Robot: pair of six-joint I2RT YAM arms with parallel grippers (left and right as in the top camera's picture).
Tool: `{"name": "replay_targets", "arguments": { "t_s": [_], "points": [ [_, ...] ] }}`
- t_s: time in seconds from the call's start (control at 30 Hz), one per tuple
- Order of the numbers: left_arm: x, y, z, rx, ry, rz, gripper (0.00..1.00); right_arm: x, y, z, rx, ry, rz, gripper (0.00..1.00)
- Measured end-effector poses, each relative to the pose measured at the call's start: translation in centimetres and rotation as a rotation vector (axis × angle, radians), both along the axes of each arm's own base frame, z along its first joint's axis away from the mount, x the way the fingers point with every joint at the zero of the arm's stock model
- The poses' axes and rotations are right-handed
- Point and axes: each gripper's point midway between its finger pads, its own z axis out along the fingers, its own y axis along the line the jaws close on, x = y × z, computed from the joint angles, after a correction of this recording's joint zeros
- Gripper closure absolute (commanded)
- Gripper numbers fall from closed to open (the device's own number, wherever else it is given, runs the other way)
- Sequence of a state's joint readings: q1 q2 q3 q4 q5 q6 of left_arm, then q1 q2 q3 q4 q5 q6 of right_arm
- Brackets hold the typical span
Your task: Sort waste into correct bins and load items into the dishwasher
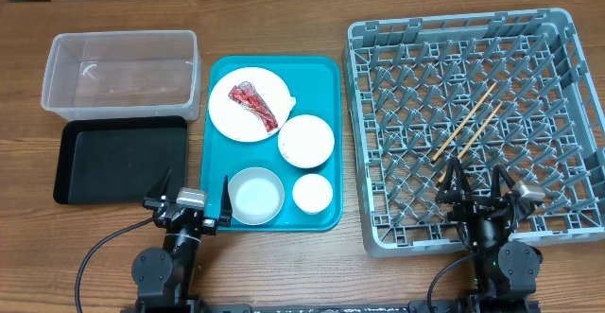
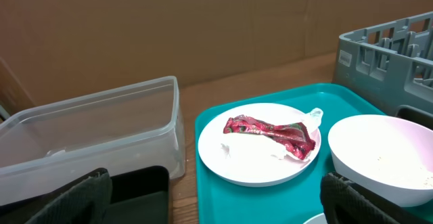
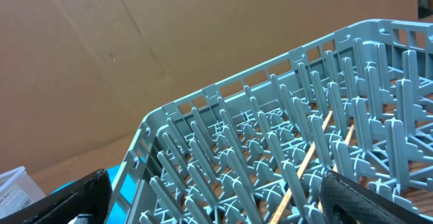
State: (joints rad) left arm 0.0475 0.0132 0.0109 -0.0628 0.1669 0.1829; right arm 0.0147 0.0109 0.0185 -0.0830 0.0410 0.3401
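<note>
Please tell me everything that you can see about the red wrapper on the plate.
The wrapper is a crumpled, shiny red strip, apparently foil or plastic film, with small light markings and what looks like a clear bit at one end. It is empty-looking and flattened, lying diagonally across the white plate, in the far left corner of the teal tray. Only the plate touches it.

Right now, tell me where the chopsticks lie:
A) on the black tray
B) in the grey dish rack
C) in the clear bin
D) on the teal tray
B: the two chopsticks lie side by side on the grid of the grey dish rack, well clear of the teal tray.
</note>
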Motion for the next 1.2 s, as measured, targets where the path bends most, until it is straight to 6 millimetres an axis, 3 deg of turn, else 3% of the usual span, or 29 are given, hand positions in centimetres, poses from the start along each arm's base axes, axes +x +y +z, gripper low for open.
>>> {"name": "replay_targets", "arguments": {
  "t_s": [0.87, 1.2],
  "points": [
    [0.0, 0.0, 0.0, 0.000, 0.000, 0.000, 0.00, 0.0, 0.5, 0.0, 0.001, -0.002, 0.030, 0.00],
    [0.0, 0.0, 0.2, -0.061, -0.002, 0.004, 0.00, -0.1, 1.7, 1.6, -0.040, -0.067, 0.096, 0.00]
  ]
}}
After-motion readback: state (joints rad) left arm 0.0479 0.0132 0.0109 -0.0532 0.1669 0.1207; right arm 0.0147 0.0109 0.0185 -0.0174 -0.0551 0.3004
